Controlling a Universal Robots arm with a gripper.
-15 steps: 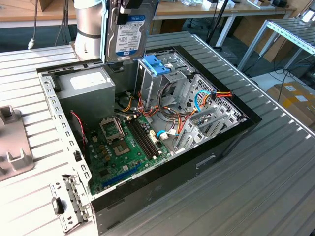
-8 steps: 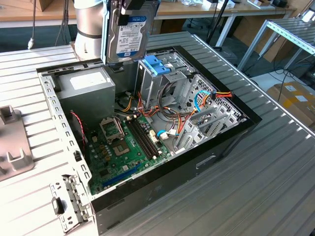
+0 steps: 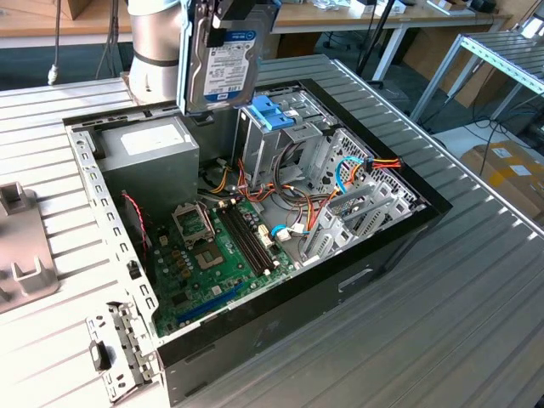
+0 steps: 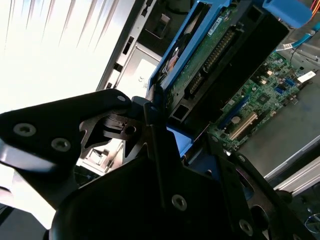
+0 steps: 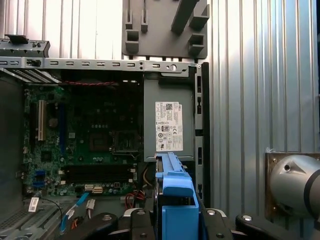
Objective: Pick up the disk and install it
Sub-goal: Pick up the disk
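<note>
My gripper (image 5: 176, 223) is clamped on the disk (image 3: 225, 64), holding it in the air over the open computer case (image 3: 399, 229).
My fingers are closed tight on its flat faces. The disk hangs on edge above the far end of the case, with the grey power-supply box (image 3: 153, 146) below toward the exterior view's left and the pale blue bracket (image 3: 270, 112) just beside it toward the right.

Print on the disk (image 3: 225, 68) and the power-supply sticker (image 5: 168, 126) is unreadable.

Smooth blue plastic rails (image 5: 175, 200) on the disk (image 3: 225, 64); ribbed matt metal table (image 3: 476, 323).
</note>
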